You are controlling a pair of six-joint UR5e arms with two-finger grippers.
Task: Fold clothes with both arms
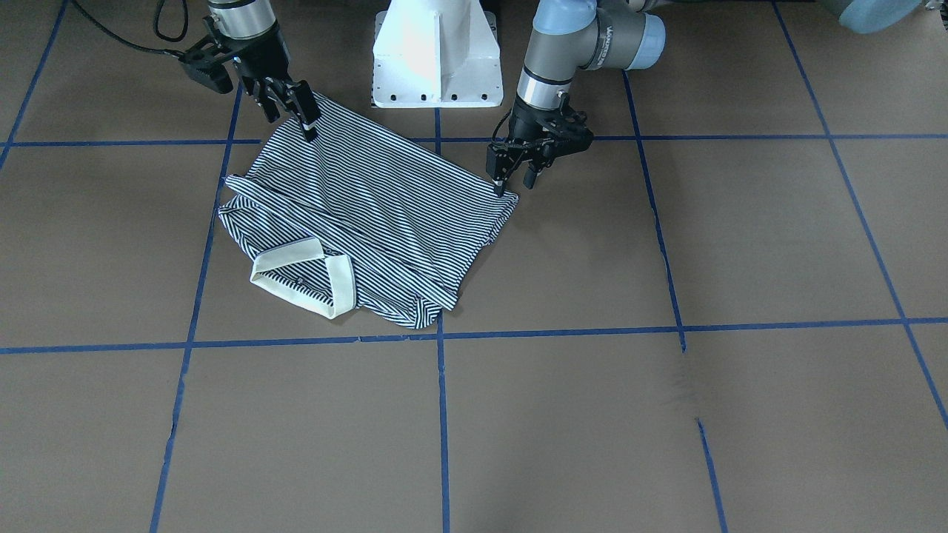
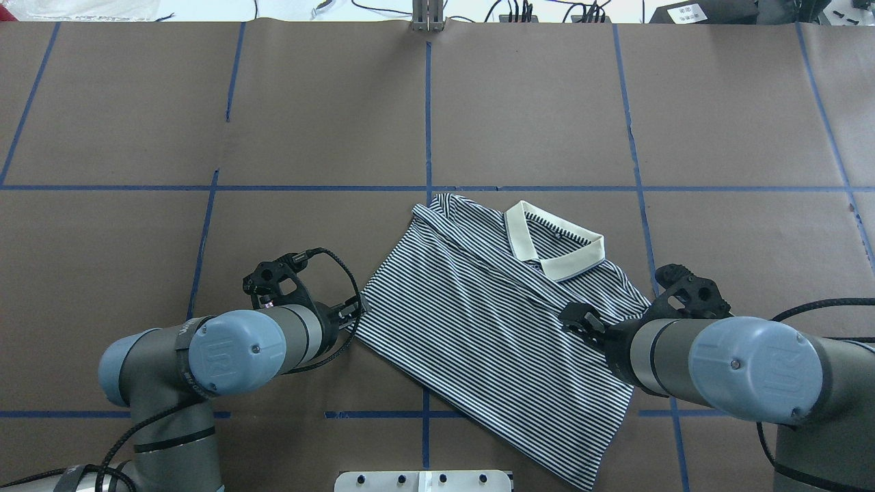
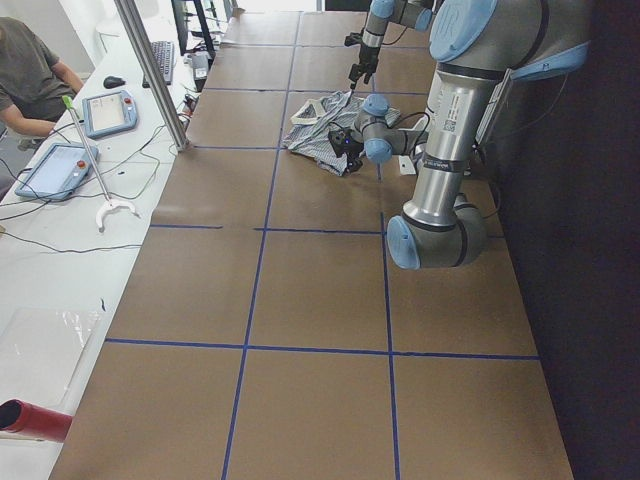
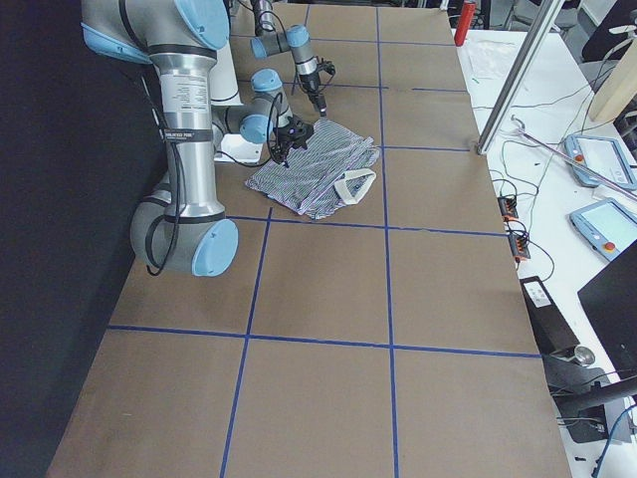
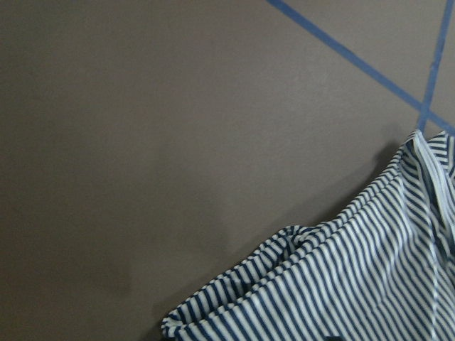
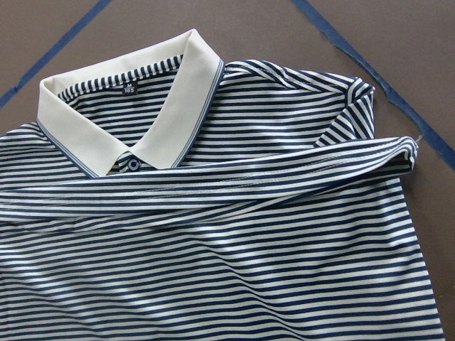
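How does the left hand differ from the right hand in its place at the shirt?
The left hand sits at a corner of the shirt, partly over bare table; the right hand is over the striped cloth itself. The right hand is nearer the cream collar than the left hand. Both are black, point down and are low at the shirt.

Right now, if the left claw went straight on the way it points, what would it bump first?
The left claw points down at a corner of the striped shirt, so it would probably bump that cloth first, with the brown table beneath. Depth is hard to judge.
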